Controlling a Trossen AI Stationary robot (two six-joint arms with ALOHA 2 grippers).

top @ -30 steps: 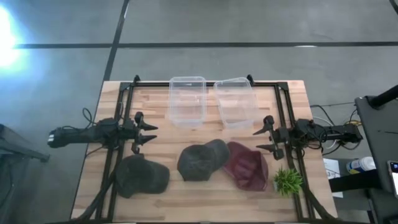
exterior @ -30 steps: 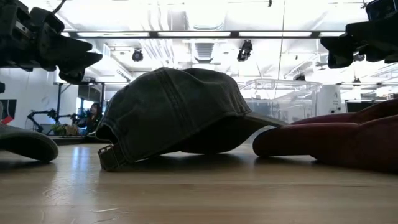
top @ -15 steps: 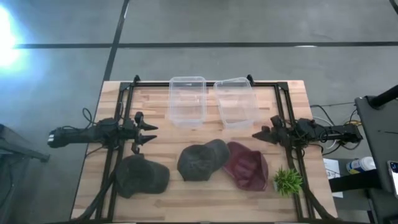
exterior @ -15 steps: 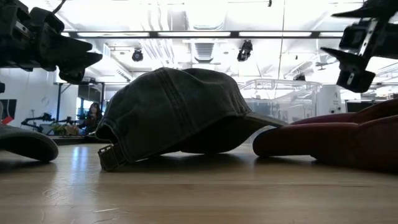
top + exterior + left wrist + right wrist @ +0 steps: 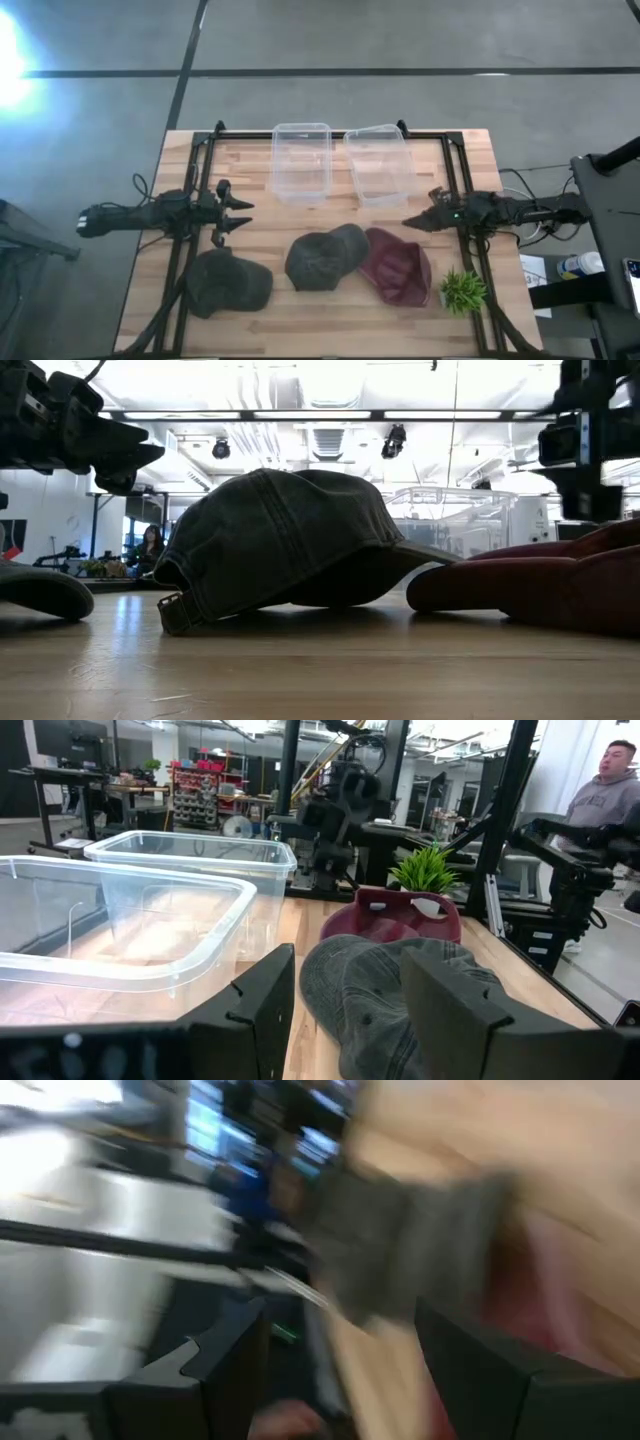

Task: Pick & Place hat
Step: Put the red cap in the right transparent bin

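Note:
Three caps lie on the wooden table: a dark grey one near the left [image 5: 228, 283], a grey-olive one in the middle [image 5: 325, 258] [image 5: 280, 540] [image 5: 400, 995], and a maroon one upside down to its right [image 5: 398, 265] [image 5: 540, 585] [image 5: 390, 915]. My left gripper [image 5: 248, 215] [image 5: 120, 455] [image 5: 348, 960] hovers open above the table, left of the middle cap and pointing toward it. My right gripper [image 5: 408, 222] [image 5: 585, 450] [image 5: 340, 1330] hovers open just beyond the maroon cap's far right side, its fingers one above the other.
Two clear plastic bins [image 5: 301, 162] [image 5: 378, 163] [image 5: 120, 920] stand side by side at the table's far edge. A small green plant [image 5: 462, 290] [image 5: 425, 870] sits near the right near corner. Black frame rails [image 5: 190, 200] run along both sides. A person [image 5: 610, 780] stands beyond the table.
My right gripper has rolled about a quarter turn, so its fingers now stand one above the other instead of side by side, and it has shifted slightly toward the table's left, closer to the maroon cap. The caps have stayed in place.

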